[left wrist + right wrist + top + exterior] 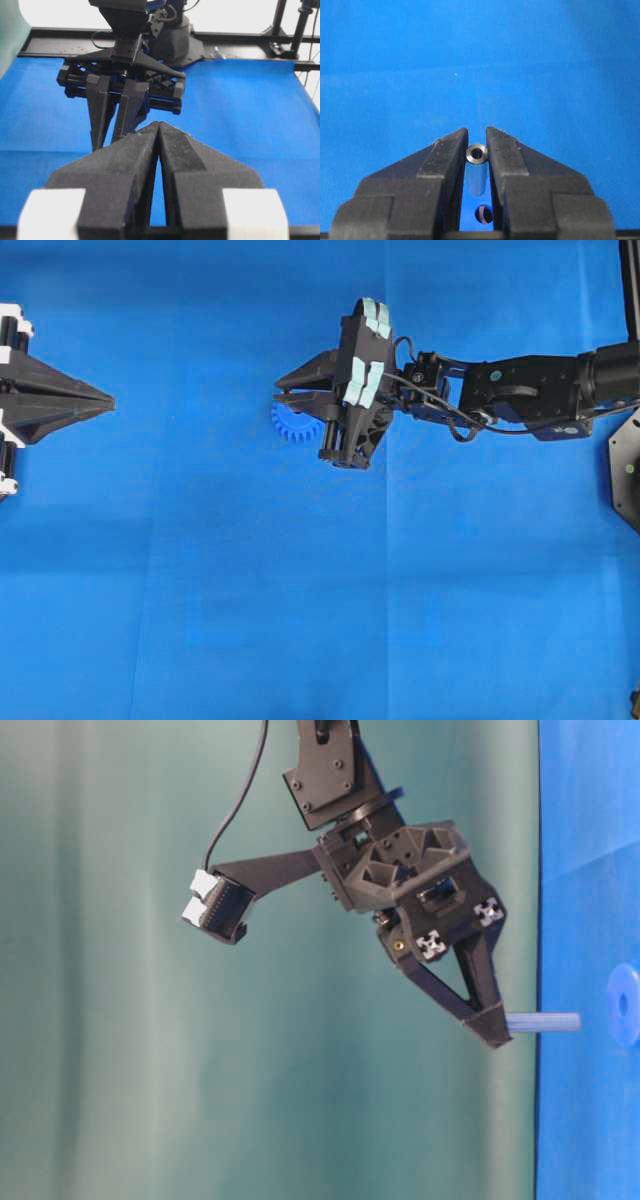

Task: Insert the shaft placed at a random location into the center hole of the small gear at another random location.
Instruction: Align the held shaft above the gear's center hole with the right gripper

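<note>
Blue cloth (300,620) covers the desk. Right gripper (283,390) sits near the desk's middle, toward the far edge in the overhead view, jaws narrow and clamped on the shaft (476,172). In the table-level view the shaft (545,1022) sticks out past the fingertips, aimed at the cloth, its end just clear of the small gear (624,1005). Small gear (296,424) lies flat on the cloth, partly under the right gripper. Left gripper (105,400) rests at the left edge, jaws closed together, holding nothing.
</note>
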Controlling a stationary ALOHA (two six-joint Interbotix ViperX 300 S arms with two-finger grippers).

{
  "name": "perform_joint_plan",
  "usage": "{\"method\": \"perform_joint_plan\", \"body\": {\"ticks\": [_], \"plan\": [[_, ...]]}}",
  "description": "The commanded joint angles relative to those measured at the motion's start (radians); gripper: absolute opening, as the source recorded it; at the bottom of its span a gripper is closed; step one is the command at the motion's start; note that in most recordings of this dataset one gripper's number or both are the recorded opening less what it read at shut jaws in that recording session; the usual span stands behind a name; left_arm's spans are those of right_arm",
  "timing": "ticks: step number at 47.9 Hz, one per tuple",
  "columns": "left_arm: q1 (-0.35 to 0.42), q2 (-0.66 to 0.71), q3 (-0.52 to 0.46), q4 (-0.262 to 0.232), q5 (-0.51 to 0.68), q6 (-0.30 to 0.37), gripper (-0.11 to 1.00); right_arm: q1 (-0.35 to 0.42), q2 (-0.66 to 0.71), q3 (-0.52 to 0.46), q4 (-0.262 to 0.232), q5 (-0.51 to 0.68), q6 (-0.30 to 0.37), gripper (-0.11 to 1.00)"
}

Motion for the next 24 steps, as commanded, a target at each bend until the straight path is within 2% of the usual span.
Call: {"method": "perform_joint_plan", "body": {"ticks": [1, 24], "plan": [[0.002, 0.002, -0.011, 0.002, -0.006, -0.002, 0.00, 0.003, -0.014, -0.009, -0.002, -0.005, -0.002, 0.02], [0.002, 0.002, -0.011, 0.003, -0.006, 0.000, 0.00, -0.005, 0.011, 0.015, -0.002, -0.031, -0.002, 0.02]]}}
